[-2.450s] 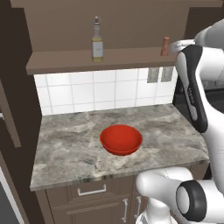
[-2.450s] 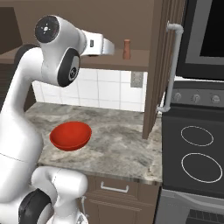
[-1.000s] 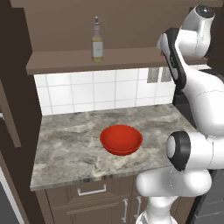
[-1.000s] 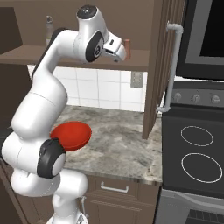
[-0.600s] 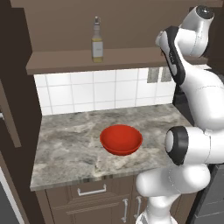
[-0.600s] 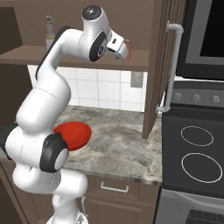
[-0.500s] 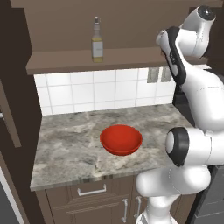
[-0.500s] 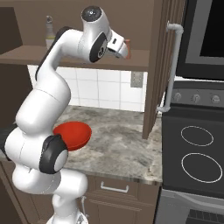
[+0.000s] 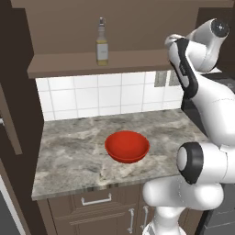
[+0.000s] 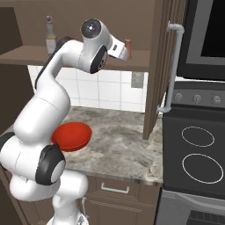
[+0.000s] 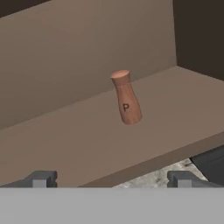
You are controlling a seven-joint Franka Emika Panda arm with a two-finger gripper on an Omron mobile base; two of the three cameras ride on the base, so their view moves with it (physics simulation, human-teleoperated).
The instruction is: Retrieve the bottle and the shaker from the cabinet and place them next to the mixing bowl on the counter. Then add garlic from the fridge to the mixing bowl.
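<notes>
Shaker point(image 11: 126, 97) untouched on shelf point(image 11: 87, 144), open pincer point(image 11: 109, 178) drawn nearer

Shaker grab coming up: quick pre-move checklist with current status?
1. Hand open: ok, fingertips stand wide apart.
2. Shaker upright on the cabinet shelf: ok.
3. Shaker lined up between the fingertips: ok, roughly centred in the hand view.
4. Path to the shaker free: ok, bare shelf in front of it.
5. Bottle far from the shaker: ok, well along the shelf.
6. Room beside the mixing bowl on the counter: ok.
</notes>
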